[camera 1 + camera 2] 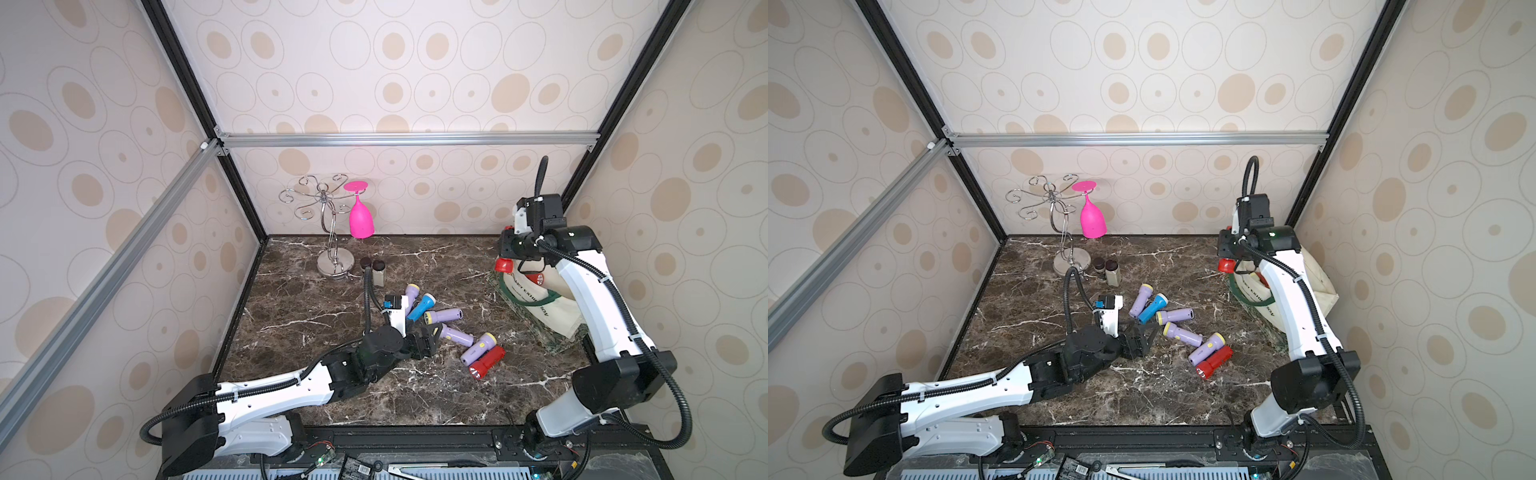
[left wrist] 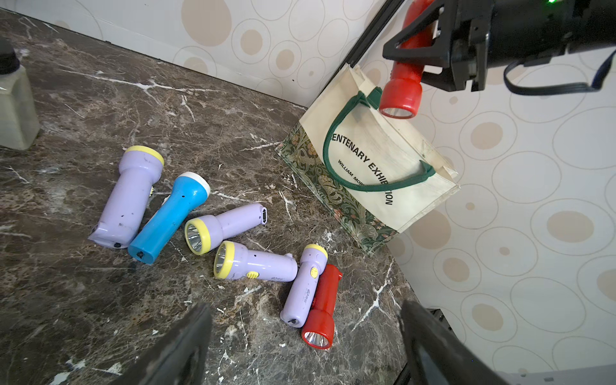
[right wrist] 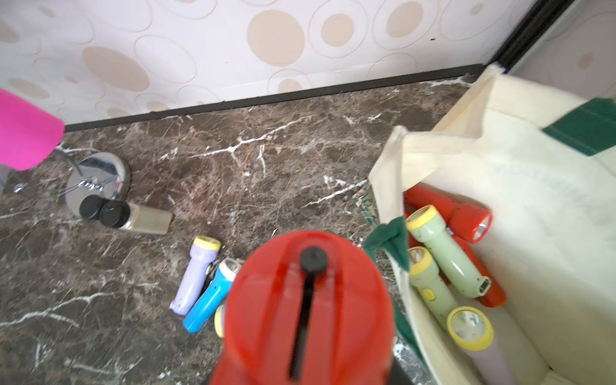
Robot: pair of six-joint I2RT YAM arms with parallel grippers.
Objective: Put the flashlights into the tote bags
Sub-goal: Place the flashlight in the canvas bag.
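Several flashlights lie loose mid-table: lilac ones, a blue one and a red one next to a lilac one. My left gripper hovers open just short of them, nothing between its fingers; in a top view it sits beside a lilac flashlight. The cream tote bag with green handles stands at the right wall. My right gripper is shut on a red flashlight, head down, above the bag's near rim. Red, pale green and lilac flashlights lie inside the bag.
A chrome glass rack with a pink glass hanging from it stands at the back left. Two dark-capped jars sit beside its base. Patterned walls close the table at the back and on both sides.
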